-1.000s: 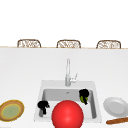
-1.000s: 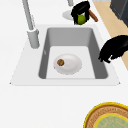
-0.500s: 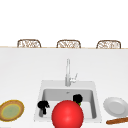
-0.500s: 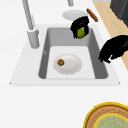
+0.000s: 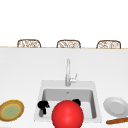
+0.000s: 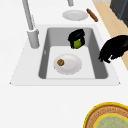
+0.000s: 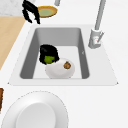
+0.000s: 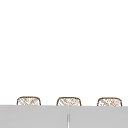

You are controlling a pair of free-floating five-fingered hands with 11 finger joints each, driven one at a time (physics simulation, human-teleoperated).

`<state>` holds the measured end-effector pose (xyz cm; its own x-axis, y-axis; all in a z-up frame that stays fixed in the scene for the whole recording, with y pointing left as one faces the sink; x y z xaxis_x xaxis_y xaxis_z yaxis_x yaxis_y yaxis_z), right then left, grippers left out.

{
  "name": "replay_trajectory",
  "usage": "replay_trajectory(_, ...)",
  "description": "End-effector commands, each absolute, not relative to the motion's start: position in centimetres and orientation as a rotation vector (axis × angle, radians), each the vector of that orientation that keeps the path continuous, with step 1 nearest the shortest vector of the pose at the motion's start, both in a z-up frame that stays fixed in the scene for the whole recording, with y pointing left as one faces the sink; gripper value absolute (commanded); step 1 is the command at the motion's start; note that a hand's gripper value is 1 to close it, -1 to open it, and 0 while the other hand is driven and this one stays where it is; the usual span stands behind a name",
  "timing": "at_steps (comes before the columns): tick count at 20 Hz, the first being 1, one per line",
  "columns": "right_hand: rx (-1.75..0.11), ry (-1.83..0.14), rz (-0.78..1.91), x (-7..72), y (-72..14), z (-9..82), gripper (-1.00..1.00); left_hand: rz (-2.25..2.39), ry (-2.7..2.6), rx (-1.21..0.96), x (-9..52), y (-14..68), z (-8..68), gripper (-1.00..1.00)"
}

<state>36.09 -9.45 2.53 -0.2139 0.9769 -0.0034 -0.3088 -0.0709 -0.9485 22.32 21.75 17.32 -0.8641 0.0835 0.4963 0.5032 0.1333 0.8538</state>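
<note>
My right hand (image 6: 76,37) hangs low inside the sink basin (image 6: 50,37), shut on a small green fruit (image 6: 77,44). It hovers just beyond the rim of a white plate (image 6: 71,65) lying on the basin floor, which carries a small brown round item (image 6: 60,62). In the right side view the right hand (image 7: 48,52) and the fruit (image 7: 49,59) sit next to the plate (image 7: 57,71). In the front view a red ball (image 5: 67,115) hides most of the right hand (image 5: 76,101). My left hand (image 5: 43,106) hangs idle over the sink's front left edge, fingers relaxed and holding nothing.
The faucet (image 5: 68,72) stands behind the basin. A yellow-rimmed dish (image 5: 11,110) lies on the counter to the left. To the right lie a white plate (image 5: 115,106) and a brown stick (image 5: 117,120). Wicker chair backs (image 5: 68,43) line the far edge.
My right hand has come down with the green fruit from the sink's far right end into the basin, toward the white plate. The left hand has stayed put.
</note>
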Motion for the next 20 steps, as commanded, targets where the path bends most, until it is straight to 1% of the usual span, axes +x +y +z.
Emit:
replay_trajectory(1, -0.875, -1.032, 1.467, 37.3, -8.4, -0.6, 1.0, -1.785, -2.088, -0.569, 22.3, 21.7, 17.3, 0.0)
replay_trajectory(15, -0.867, -0.946, 1.452, 41.0, -2.9, -12.4, 1.0, -1.785, -2.088, -0.569, 22.3, 21.7, 17.3, 0.0)
replay_trajectory(18, -0.838, -0.832, 1.53, 43.2, -1.5, -12.5, 1.0, -1.785, -2.088, -0.569, 22.3, 21.7, 17.3, 0.0)
replay_trajectory(20, -0.851, -0.778, 1.547, 44.5, -1.3, -11.8, 1.0, -1.785, -2.088, -0.569, 22.3, 21.7, 17.3, 0.0)
